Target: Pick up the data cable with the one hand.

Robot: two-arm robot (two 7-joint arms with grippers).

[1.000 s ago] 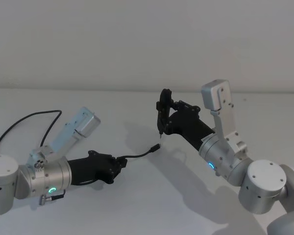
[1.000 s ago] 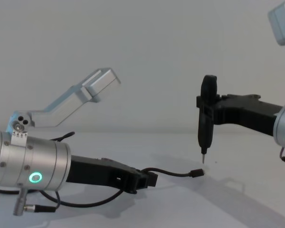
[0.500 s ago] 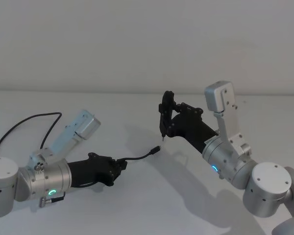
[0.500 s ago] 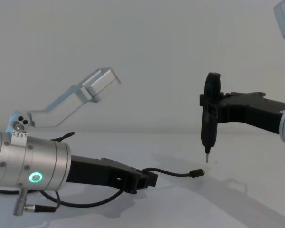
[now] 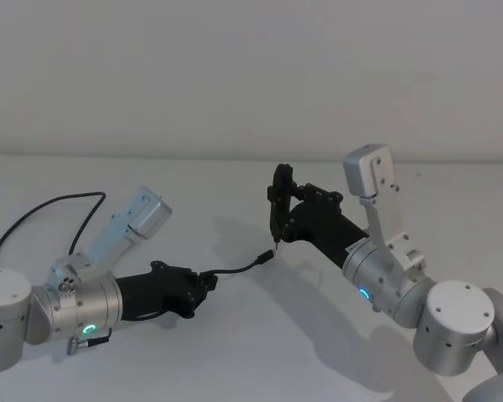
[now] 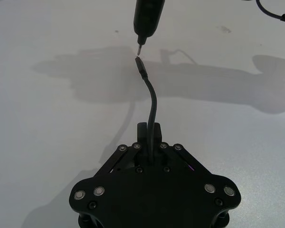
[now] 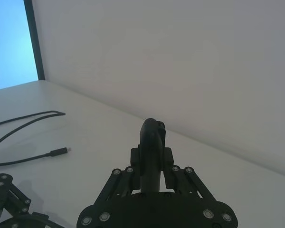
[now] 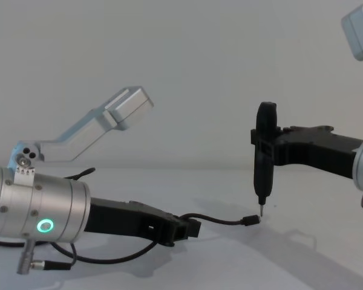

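Your right gripper has dipped, its upright tool tip near the free plug; your left gripper jaws clamp the data cable, which runs straight ahead.

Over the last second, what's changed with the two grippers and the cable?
The right gripper with its pen-like tool drifted away, then came back down toward the cable's free plug. The left gripper stayed shut on the data cable, unmoved.

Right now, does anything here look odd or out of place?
Nothing looks damaged. The left gripper is shut on the data cable, whose free plug sticks out above the table just below the pen-like tool held upright by the right gripper.
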